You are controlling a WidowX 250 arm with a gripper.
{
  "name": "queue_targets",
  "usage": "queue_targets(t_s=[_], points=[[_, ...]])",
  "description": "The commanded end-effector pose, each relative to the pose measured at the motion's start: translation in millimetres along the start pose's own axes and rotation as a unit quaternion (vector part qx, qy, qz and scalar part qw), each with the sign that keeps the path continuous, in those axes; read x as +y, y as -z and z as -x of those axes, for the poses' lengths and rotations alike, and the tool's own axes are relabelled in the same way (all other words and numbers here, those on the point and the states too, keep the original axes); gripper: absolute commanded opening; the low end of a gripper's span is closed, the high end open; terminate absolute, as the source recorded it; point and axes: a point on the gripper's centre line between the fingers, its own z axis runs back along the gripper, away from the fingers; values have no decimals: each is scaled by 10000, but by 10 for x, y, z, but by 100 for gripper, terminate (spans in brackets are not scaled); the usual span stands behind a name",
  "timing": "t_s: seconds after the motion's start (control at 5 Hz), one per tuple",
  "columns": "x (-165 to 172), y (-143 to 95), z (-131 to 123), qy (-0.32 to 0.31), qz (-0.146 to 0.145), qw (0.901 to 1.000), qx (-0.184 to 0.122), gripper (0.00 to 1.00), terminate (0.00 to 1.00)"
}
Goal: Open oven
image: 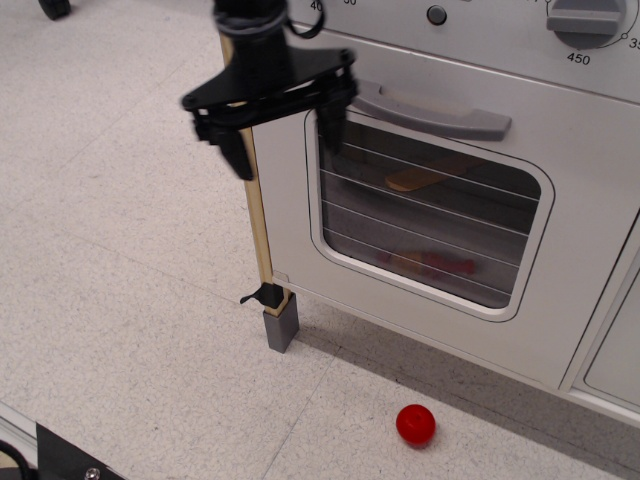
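The white toy oven (590, 250) fills the right side, its door shut. The door has a grey bar handle (440, 110) and a rounded window (430, 215) with wire racks; a wooden piece and something red show behind the glass. A grey temperature knob (585, 20) sits at the top right. My black gripper (285, 140) is open, fingers pointing down, in front of the oven's left wooden post (258, 225). Its right fingertip is by the handle's left end; I cannot tell if it touches.
A red ball (415, 425) lies on the speckled floor in front of the oven. The post ends in a grey foot (281, 327). A white panelled cabinet door (620, 350) stands at the far right. A black base edge (70, 460) shows at the bottom left.
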Motion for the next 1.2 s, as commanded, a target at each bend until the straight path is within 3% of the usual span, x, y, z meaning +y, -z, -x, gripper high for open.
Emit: queue_targets(t_s=[0.0, 0.2, 0.4, 0.8, 1.0], points=[[-336, -213, -252, -1807, 820, 9795, -356, 100, 0], [-494, -53, -399, -2402, 941, 9654, -394, 100, 0], [-611, 113, -417, -2678, 928, 9586, 267, 100, 0], [-795, 228, -305, -2579, 1146, 9589, 295, 100, 0], [-765, 323, -291, -2627, 972, 9596, 267, 100, 0]])
